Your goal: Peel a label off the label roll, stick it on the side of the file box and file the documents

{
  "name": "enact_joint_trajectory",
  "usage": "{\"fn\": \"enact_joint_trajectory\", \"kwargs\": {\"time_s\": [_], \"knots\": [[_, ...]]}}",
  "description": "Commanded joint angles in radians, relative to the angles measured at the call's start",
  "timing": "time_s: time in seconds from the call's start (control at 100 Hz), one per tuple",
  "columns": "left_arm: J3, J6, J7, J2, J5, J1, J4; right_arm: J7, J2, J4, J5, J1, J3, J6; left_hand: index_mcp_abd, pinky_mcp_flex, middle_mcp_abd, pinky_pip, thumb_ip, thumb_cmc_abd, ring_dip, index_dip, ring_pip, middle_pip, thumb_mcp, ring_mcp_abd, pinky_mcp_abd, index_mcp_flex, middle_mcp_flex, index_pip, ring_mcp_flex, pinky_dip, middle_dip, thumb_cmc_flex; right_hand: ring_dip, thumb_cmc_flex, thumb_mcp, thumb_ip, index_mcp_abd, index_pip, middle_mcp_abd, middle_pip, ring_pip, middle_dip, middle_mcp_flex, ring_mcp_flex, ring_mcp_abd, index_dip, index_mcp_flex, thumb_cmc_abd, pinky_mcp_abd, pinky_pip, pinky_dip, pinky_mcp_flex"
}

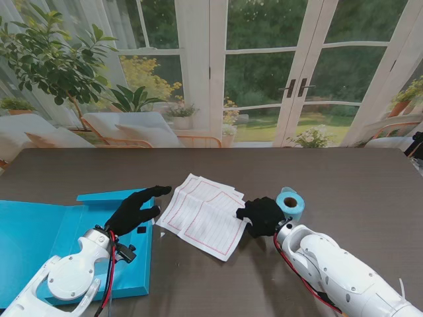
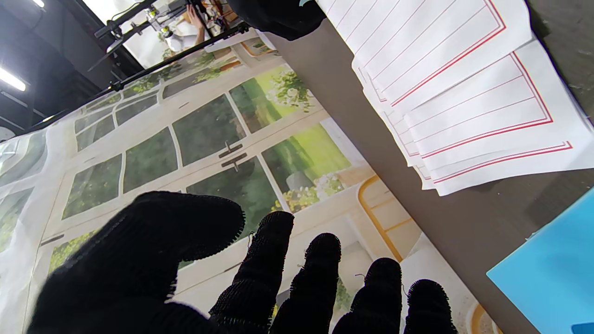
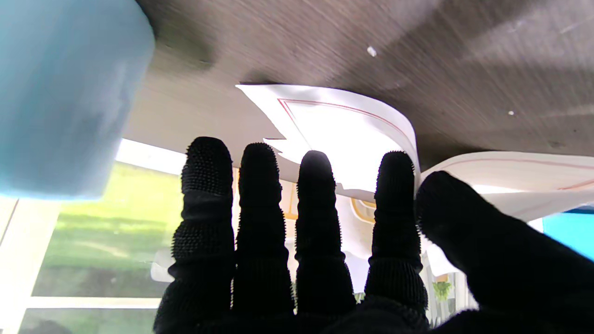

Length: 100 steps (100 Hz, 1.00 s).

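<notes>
The blue file box lies opened flat at the table's left. My left hand hovers over its right part, open, fingers spread toward the documents and holding nothing. These are several white sheets with red lines, fanned out in the middle. My right hand is at their right edge. In the right wrist view the sheets' edge curls up off the table, not yet pinched between thumb and forefinger. The blue label roll stands just right of that hand.
The dark wooden table stretches wide to the right and back. A corner of the file box lies close to the sheets' left edge. Glass doors and garden furniture stand beyond the table's far edge.
</notes>
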Motion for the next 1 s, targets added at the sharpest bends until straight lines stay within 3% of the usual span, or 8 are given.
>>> {"fn": "enact_joint_trajectory", "kwargs": {"time_s": [0.0, 0.28, 0.39, 0.55, 0.71, 0.99], "knots": [[0.003, 0.006, -0.023, -0.006, -0.007, 0.001, -0.005, -0.002, -0.014, 0.002, 0.006, -0.002, -0.004, 0.004, -0.005, -0.002, -0.001, -0.030, -0.006, 0.033, -0.009, 0.003, -0.008, -0.009, -0.008, -0.010, -0.046, 0.011, 0.006, -0.002, 0.001, -0.008, -0.004, 0.012, 0.005, 0.036, 0.039, -0.040, -0.052, 0.066, -0.025, -0.024, -0.009, -0.003, 0.054, 0.059, -0.006, -0.013, 0.037, -0.034, 0.023, 0.051, -0.015, -0.350], [0.007, 0.021, -0.029, -0.007, -0.024, 0.001, -0.008, -0.074, -0.031, 0.013, 0.028, 0.004, -0.005, 0.002, -0.004, -0.003, -0.002, -0.031, -0.017, 0.067, -0.010, 0.002, -0.008, -0.010, -0.016, -0.011, -0.049, 0.013, 0.005, -0.004, 0.001, -0.009, -0.005, 0.011, 0.037, 0.096, 0.092, -0.071, -0.044, 0.230, -0.063, -0.043, 0.020, 0.009, 0.275, 0.250, -0.037, -0.010, 0.117, -0.123, 0.018, 0.109, -0.022, -0.240], [0.008, 0.026, -0.027, -0.008, -0.029, 0.002, -0.010, -0.117, -0.037, 0.029, 0.032, 0.010, -0.011, -0.012, -0.003, -0.004, 0.000, -0.031, -0.020, 0.076, -0.010, 0.002, -0.008, -0.010, -0.018, -0.011, -0.050, 0.013, 0.004, -0.004, 0.000, -0.010, -0.006, 0.011, 0.061, 0.128, 0.121, -0.076, 0.024, 0.280, -0.061, -0.031, 0.055, 0.037, 0.367, 0.342, -0.049, 0.004, 0.146, -0.155, 0.009, 0.151, -0.019, -0.164], [0.010, 0.029, -0.028, -0.008, -0.037, -0.001, -0.010, -0.177, -0.040, 0.052, 0.026, 0.028, -0.032, -0.037, 0.000, -0.004, 0.002, -0.032, -0.023, 0.086, -0.010, 0.002, -0.009, -0.011, -0.020, -0.011, -0.051, 0.014, 0.002, -0.004, -0.001, -0.010, -0.006, 0.011, 0.114, 0.147, 0.162, -0.090, 0.093, 0.336, -0.037, 0.006, 0.125, 0.099, 0.452, 0.458, -0.027, 0.014, 0.179, -0.190, 0.002, 0.212, -0.018, -0.052], [0.011, 0.031, -0.027, -0.009, -0.043, 0.000, -0.010, -0.230, -0.041, 0.073, 0.016, 0.051, -0.059, -0.055, 0.001, -0.004, 0.002, -0.031, -0.029, 0.100, -0.010, 0.003, -0.008, -0.010, -0.024, -0.011, -0.051, 0.017, 0.003, -0.003, -0.001, -0.010, -0.006, 0.010, 0.172, 0.128, 0.224, -0.110, 0.139, 0.368, -0.033, 0.039, 0.211, 0.148, 0.548, 0.583, -0.021, 0.010, 0.224, -0.236, 0.010, 0.261, -0.013, 0.079], [0.011, 0.033, -0.017, -0.013, -0.053, 0.002, -0.011, -0.311, -0.052, 0.121, 0.021, 0.084, -0.107, -0.057, 0.001, -0.005, 0.006, -0.031, -0.042, 0.121, -0.010, 0.004, -0.009, -0.011, -0.033, -0.010, -0.051, 0.020, 0.002, -0.003, -0.003, -0.010, -0.007, 0.006, 0.337, 0.073, 0.285, -0.130, 0.182, 0.427, -0.052, 0.108, 0.639, 0.246, 0.687, 0.603, -0.073, 0.013, 0.294, -0.271, 0.041, 0.352, 0.056, 0.277]]}}
